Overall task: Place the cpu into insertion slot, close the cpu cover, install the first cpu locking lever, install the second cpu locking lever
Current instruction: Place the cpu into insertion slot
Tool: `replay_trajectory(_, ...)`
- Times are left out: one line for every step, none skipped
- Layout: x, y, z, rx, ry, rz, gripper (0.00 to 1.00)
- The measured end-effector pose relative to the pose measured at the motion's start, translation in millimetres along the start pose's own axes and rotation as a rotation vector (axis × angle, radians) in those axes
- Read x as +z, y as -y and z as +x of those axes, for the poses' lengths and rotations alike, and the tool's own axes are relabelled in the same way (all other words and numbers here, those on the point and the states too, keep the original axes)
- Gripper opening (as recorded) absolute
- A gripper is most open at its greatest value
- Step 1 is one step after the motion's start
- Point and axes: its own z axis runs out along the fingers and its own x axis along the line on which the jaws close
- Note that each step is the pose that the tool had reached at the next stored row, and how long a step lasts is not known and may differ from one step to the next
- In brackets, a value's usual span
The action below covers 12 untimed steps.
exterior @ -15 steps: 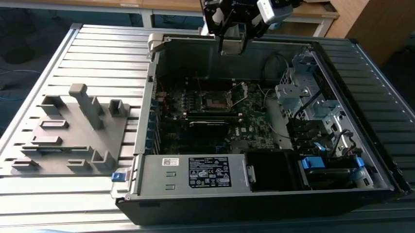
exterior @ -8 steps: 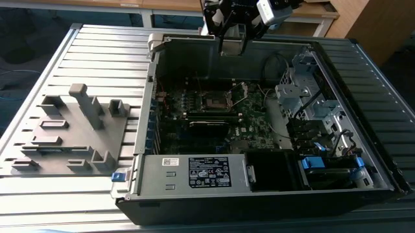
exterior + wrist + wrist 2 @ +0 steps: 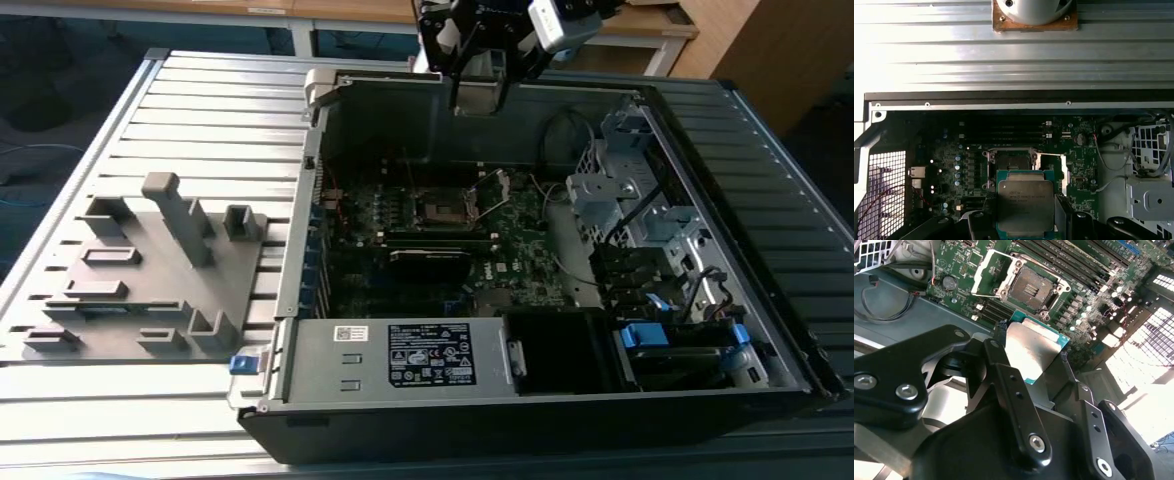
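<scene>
The gripper (image 3: 478, 98) is hanging above the open computer case (image 3: 561, 425), its fingers (image 3: 1006, 375) pinching the chip (image 3: 1025, 207) by 2 opposite edges. The chip's grey metal face is showing in both wrist views. The socket (image 3: 1030, 287) is lying bare on the green board (image 3: 961, 255), well below the chip. The cover (image 3: 990, 271) is standing swung open just beside it.

With only an edge grip, the chip may be slipping or tilting. A rotated or off-centre descent could be seating it on the socket's rim or bending the contacts. A finger could also be catching the raised cover.

The chip's underside and its edges under the fingers are hidden, so its alignment with the socket cannot be judged. The thin locking levers are hard to tell from the rim.
</scene>
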Motion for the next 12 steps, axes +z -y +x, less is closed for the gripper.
replay_trajectory(0.5,0.1,0.0,0.000,0.0000,-0.0001,0.54)
replay_trajectory(1.1,0.1,0.0,0.000,0.0000,0.0000,0.54)
replay_trajectory(1.9,0.2,0.0,0.000,0.0000,0.0000,0.54)
replay_trajectory(2.8,0.3,0.0,0.000,0.0000,0.0001,0.54)
replay_trajectory(3.9,0.4,-0.1,0.000,0.0000,0.0001,0.54)
replay_trajectory(5.0,0.5,-0.1,0.000,-0.0001,0.0001,0.54)
replay_trajectory(6.2,0.6,-0.1,0.000,0.0000,0.0001,0.54)
replay_trajectory(7.4,0.7,-0.1,0.000,-0.0001,0.0002,0.54)
replay_trajectory(8.4,0.8,-0.2,0.000,-0.0001,0.0002,0.54)
replay_trajectory(9.2,0.8,-0.2,0.000,-0.0001,0.0002,0.54)
replay_trajectory(9.5,0.9,-0.2,0.000,-0.0002,0.0004,0.54)
replay_trajectory(9.4,0.9,-0.2,0.000,-0.0002,0.0005,0.54)
